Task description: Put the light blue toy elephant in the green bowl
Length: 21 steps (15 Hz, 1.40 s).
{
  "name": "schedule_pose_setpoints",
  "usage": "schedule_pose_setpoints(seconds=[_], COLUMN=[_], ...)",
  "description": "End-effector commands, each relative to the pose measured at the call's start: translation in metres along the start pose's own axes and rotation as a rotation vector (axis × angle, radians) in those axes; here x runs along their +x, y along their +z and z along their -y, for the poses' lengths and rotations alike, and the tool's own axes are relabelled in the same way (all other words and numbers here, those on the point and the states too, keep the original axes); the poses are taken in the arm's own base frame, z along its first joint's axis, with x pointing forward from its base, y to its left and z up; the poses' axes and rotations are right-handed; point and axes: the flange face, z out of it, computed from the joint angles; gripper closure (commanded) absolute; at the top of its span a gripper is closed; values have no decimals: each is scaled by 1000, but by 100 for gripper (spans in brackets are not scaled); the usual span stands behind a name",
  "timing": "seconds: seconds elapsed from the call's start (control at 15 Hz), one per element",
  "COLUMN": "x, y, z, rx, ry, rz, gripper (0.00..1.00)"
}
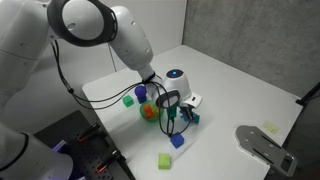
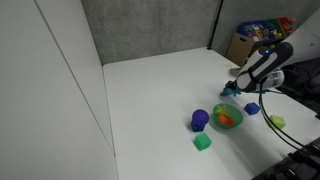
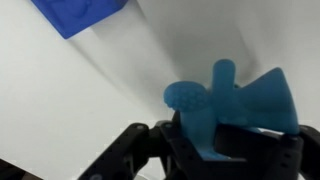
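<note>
My gripper is shut on the light blue toy elephant, which fills the lower right of the wrist view. In an exterior view the gripper holds the elephant low over the white table, just beyond the green bowl. The bowl holds an orange piece. In the other exterior view the bowl sits just beside the gripper. I cannot tell whether the elephant touches the table.
A dark blue cube lies near the gripper. A blue-purple cup, a green cube and a yellow-green block lie around the bowl. My white arm reaches down to the gripper.
</note>
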Motion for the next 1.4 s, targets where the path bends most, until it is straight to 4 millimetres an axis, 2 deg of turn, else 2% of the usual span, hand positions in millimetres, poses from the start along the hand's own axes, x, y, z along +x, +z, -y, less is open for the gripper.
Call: schedule_pose_setpoints(seconds=[0.0,0.2,0.4,0.67,0.8,0.93,1.0,1.07,1.2,1.33], x=[-6,-27,-62,-101,-115,-125,-128,-130,-128,-125], y=[-49,-76,-96,-113,-119,-122,-123,-122,-120,-121], z=[16,24,25,23,25,29,32,34,39,42], rx=[53,84,98,101,99,96,95,90,85,84], ry=[-19,-64,-119,-193,-222,-250,-263,-272,-283,-291], rz=[15,37,96,176,205,223,225,227,221,217], gripper=[91,90,91,90,84,90,81,53,46,29])
